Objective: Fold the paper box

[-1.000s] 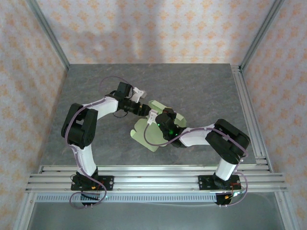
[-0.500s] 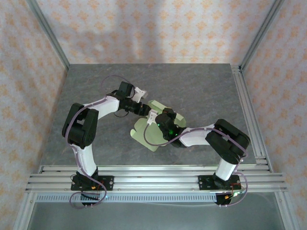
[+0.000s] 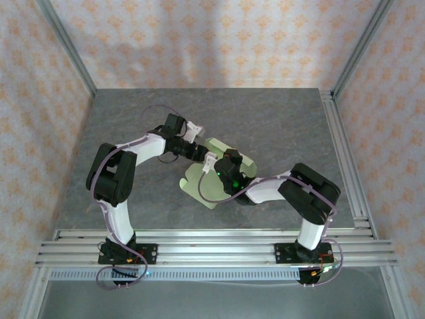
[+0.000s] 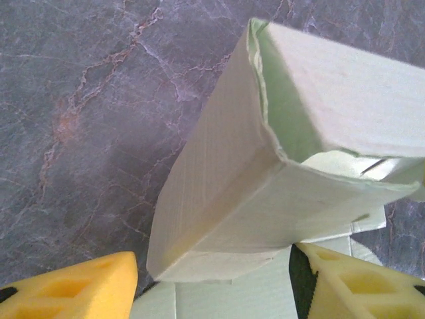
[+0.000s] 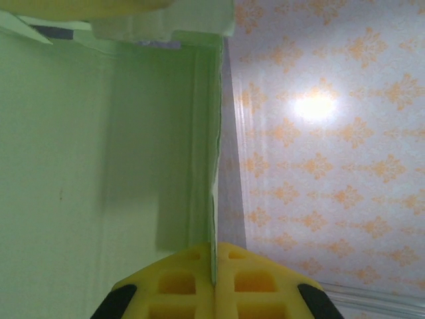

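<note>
Grey marbled tabletop point(image 3: 279, 119) under you, patterned walls point(image 3: 199, 40) all round. Centre of the top view: the paper box point(image 3: 204, 187) lies partly flat with one panel folded up. Your right gripper point(image 3: 214, 164) is clamped tight on a thin upright card edge of it — at the bottom centre of the right wrist view the yellow pads point(image 5: 179, 286) pinch that edge between them. Your left gripper point(image 3: 201, 154) sits just to its upper left, jaws well apart — in the left wrist view its yellow fingers point(image 4: 73, 286) stand at the two bottom corners, either side of the raised panel, not closed on it.
</note>
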`<control>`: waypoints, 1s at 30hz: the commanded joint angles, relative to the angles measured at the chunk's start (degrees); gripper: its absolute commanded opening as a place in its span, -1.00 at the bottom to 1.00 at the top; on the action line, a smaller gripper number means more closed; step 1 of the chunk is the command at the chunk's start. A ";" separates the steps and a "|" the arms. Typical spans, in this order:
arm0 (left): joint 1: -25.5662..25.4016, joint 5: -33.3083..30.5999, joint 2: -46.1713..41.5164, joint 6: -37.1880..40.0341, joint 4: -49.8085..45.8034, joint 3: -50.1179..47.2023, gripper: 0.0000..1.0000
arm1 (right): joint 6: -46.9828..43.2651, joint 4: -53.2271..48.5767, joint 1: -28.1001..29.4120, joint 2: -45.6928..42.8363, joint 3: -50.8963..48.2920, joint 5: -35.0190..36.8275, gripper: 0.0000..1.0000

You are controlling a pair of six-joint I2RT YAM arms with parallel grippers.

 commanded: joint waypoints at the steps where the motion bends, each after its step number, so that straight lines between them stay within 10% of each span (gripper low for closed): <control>1: 0.99 -0.79 -2.31 1.29 -0.46 -1.94 0.28 | -3.69 5.02 0.42 1.87 0.59 3.36 -0.95; 16: 1.83 0.80 -2.02 1.87 -0.84 -1.66 0.30 | -7.24 7.42 1.40 2.37 -0.50 3.75 -0.96; 30: 6.58 -0.88 -15.24 -7.11 20.82 -15.90 0.35 | -5.70 9.01 1.57 2.30 -1.28 3.00 -0.94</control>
